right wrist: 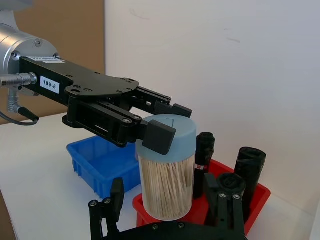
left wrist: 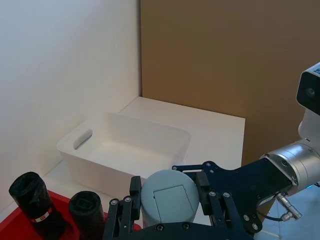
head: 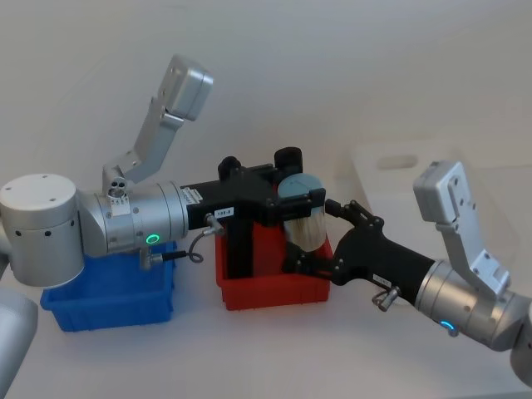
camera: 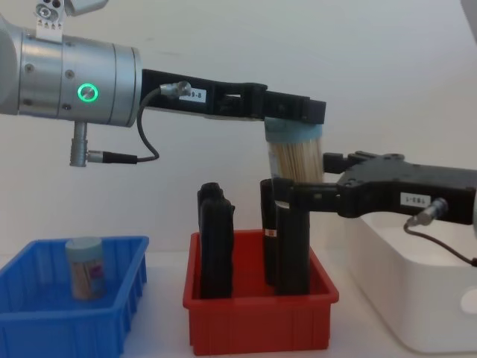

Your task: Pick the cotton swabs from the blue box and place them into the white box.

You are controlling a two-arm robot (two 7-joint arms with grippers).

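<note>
Left gripper (camera: 294, 112) clamped on the light blue lid of a cotton swab tub (camera: 296, 160), held upright above red bin (camera: 257, 321); right gripper (right wrist: 167, 192) wide, straddling tub's lower body; second tub (camera: 84, 267) stands in blue box (camera: 45, 328); white box (camera: 417, 298) beside red bin.

Swab tub (camera: 296, 153) aloft, second tub (camera: 86, 267) in blue box (camera: 45, 328)
</note>
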